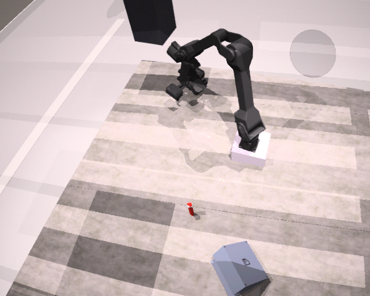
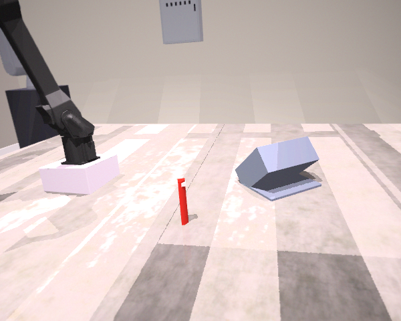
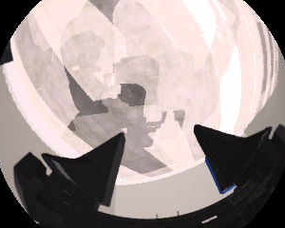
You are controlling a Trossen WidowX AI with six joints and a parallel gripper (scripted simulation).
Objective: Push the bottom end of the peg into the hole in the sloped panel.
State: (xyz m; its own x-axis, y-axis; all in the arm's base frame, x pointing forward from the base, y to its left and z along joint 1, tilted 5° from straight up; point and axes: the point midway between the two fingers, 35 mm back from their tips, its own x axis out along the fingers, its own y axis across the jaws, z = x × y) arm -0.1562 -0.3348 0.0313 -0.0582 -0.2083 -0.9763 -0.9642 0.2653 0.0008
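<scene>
Because nothing has yet been grasped, the arm (image 1: 242, 82) rises from its white base block (image 2: 77, 174) and folds back, so the claw (image 1: 185, 89) hangs far from the work at about eleven o'clock of the base in the top view. Its fingers are spread wide with only bare counter (image 3: 180, 38) between them, as the wrist view shows; it pinches nothing. Moving right in the exterior view, the red peg (image 2: 182, 202) stands upright and alone on the counter, its bottom end down, ready for a side grasp. Farther right, at about two o'clock from the peg and well apart from it, sits the blue sloped panel (image 2: 280, 166). The top view shows the hole (image 1: 245, 261) in the panel's tilted face; its outline is too small to tell. Judged from this layout, the reach toward the peg is the step in hand.
</scene>
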